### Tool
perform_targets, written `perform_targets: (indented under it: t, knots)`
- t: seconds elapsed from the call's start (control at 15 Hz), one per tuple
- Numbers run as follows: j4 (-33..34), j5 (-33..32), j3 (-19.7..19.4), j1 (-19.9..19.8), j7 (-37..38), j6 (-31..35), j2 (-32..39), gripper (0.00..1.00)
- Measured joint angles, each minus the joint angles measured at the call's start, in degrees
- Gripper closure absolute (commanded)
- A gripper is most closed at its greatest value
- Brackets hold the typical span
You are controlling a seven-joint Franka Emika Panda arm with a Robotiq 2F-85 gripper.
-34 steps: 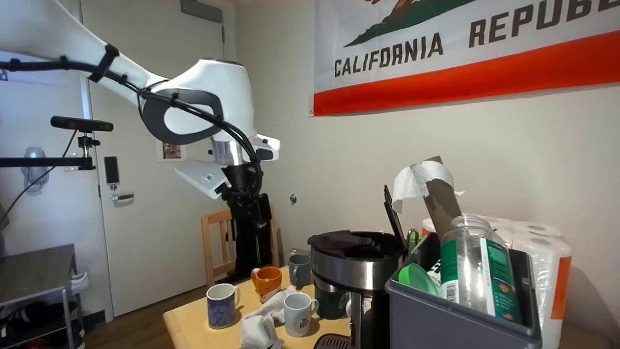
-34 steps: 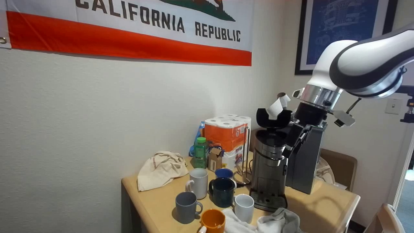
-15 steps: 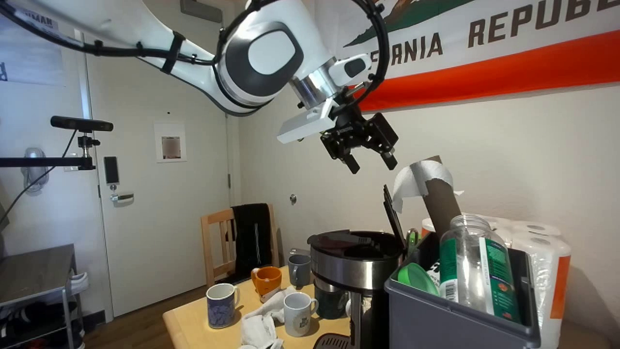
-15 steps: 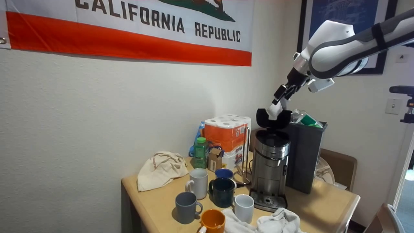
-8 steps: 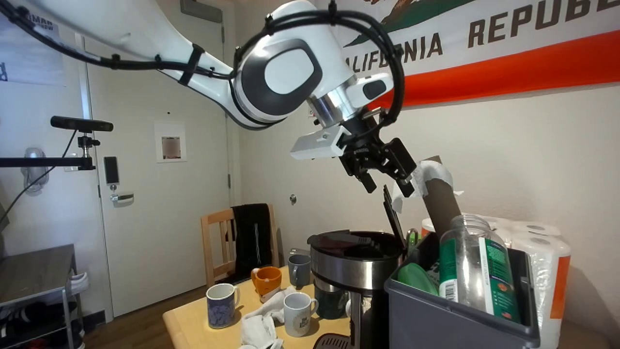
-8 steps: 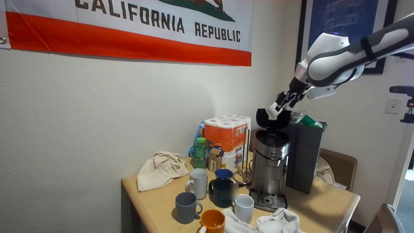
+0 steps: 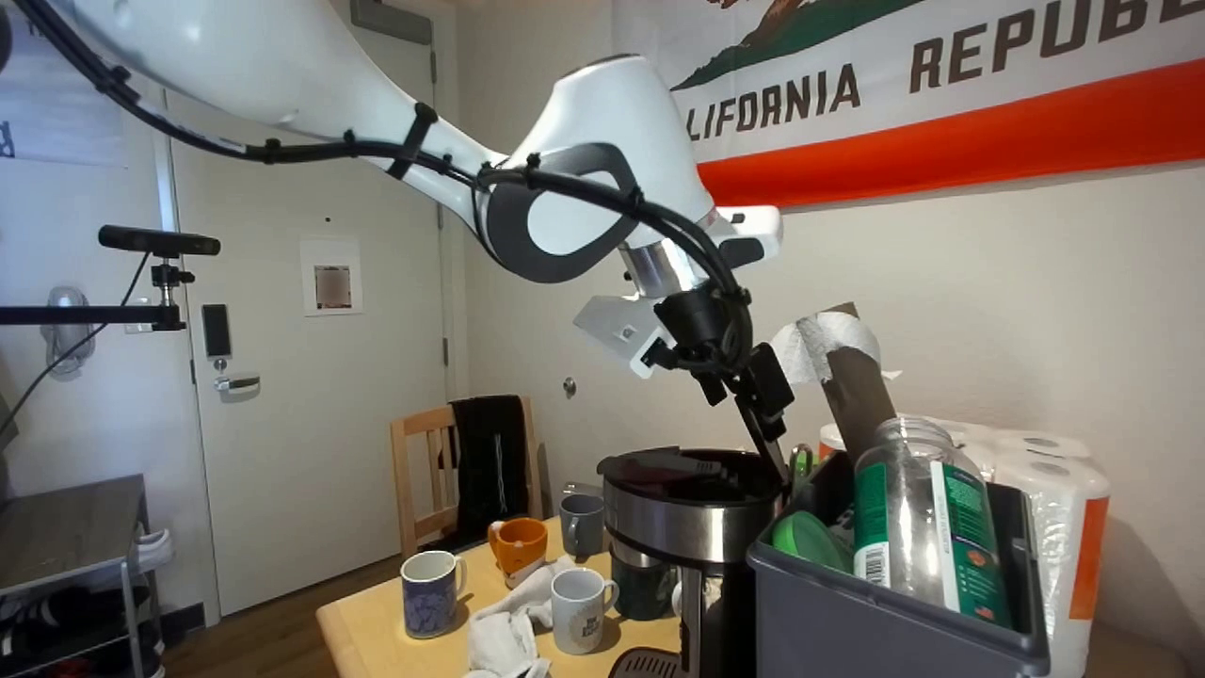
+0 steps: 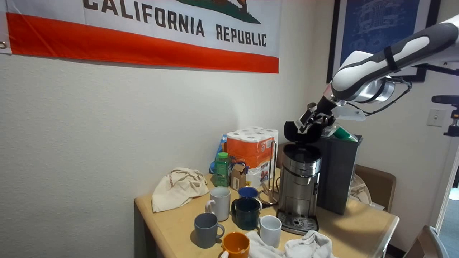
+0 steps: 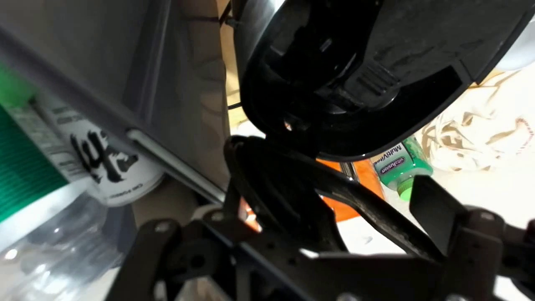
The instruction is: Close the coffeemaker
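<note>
Currently, black two-finger gripper (image 9: 328,192) spread wide, wrist view bottom; raised black curved lid (image 9: 289,188) shows between its fingers (image 9: 434,209), contact unclear. Tall silver-and-black coffeemaker (image 8: 298,188) stands right of centre in an exterior view.

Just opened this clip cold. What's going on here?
A robot arm is at a coffeemaker, seemingly to close it. The lid stands raised, leaving the machine's top open. The gripper is open right by the lid; in the wrist view part of the lid shows between its spread fingers, though I can't tell whether they touch it. Several mugs share the table, and a dark bin stands beside the coffeemaker. The closing isn't done yet.
</note>
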Motion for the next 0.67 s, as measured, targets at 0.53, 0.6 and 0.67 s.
perform_targets:
  t: [0.53, 0.6, 0.67]
  knots:
    - [0.0, 7.65, 0.36, -0.02, -2.04, -0.08, 1.0, 0.0]
    - [0.0, 7.89, 0.36, -0.03, -2.08, -0.09, 1.0, 0.0]
    - [0.0, 7.98, 0.36, -0.03, -2.08, -0.09, 1.0, 0.0]
